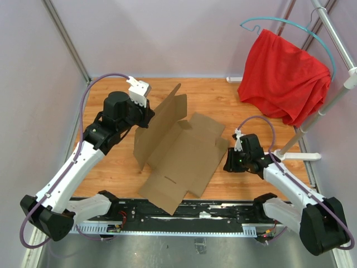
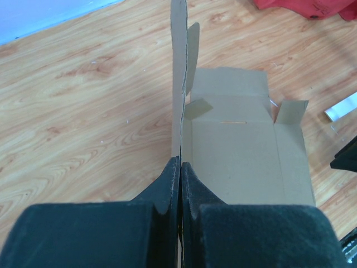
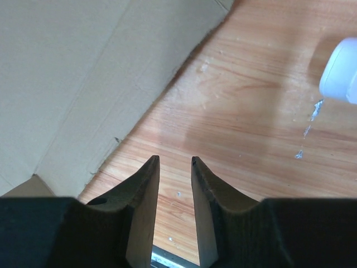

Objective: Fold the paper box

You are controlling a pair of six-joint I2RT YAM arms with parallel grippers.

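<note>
Left wrist view first: my left hand (image 2: 180,163) is clenched on the near edge of the paper box (image 2: 245,151). Both fingers (image 2: 167,187) are pressed flat against a thin cardboard panel that stands upright on its edge and runs away from me toward 12 o'clock. To the 3 o'clock side of that panel the rest of the sheet lies flat and open on the table (image 2: 83,111). Two small flaps are lifted partway, one just beside the upright panel and one at the far 2 o'clock corner.

On the right wrist view my right hand (image 3: 175,161) is released. Its fingers stand apart with a narrow gap, and I see mostly bare wood between them. The hand sits over the table just beside the box's edge, which runs off toward 1 o'clock, and it does not touch the cardboard. A white rounded piece (image 3: 340,70) shows at 2 o'clock; I cannot tell what it is.

From the top external view the box sits in the middle of the table. The raised panel is on its 10 o'clock side at my left hand, and the flat panels spread down toward 6 o'clock, where one corner reaches over the arm rail (image 1: 223,215). My right hand sits at the sheet's 3 o'clock corner. Well apart, at 2 o'clock, a red cloth (image 1: 281,78) hangs from a teal hanger (image 1: 279,21) on a white rack (image 1: 334,33).
</note>
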